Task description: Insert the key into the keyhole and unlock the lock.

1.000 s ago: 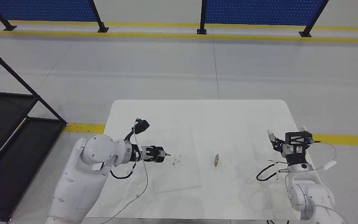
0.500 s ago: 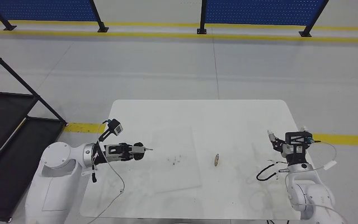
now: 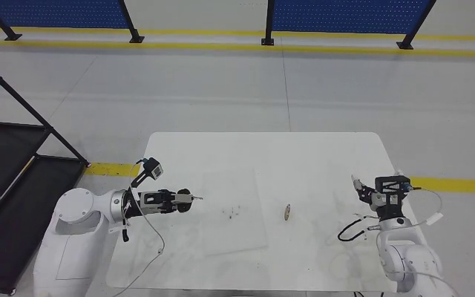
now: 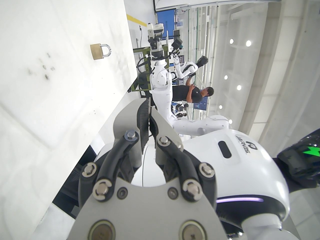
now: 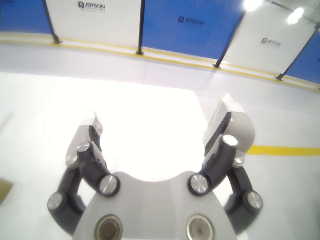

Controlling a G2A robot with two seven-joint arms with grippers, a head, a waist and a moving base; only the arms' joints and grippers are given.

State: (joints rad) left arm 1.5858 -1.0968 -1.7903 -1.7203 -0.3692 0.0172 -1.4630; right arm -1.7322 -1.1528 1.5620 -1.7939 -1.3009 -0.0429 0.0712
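From above, the padlock (image 3: 285, 213) is a small sliver on the white table (image 3: 312, 156), right of some dark specks (image 3: 234, 213). My left wrist camera shows the padlock standing upright, brass body and silver shackle.

The left gripper (image 3: 194, 198) reaches level over the table's left part, pointing at the specks and well short of the padlock. Its pads (image 4: 143, 116) are pinched nearly together. A thin pale strip sits between them; I cannot tell what it is.

The right gripper (image 5: 162, 116) hovers over the right edge, fingers spread wide.
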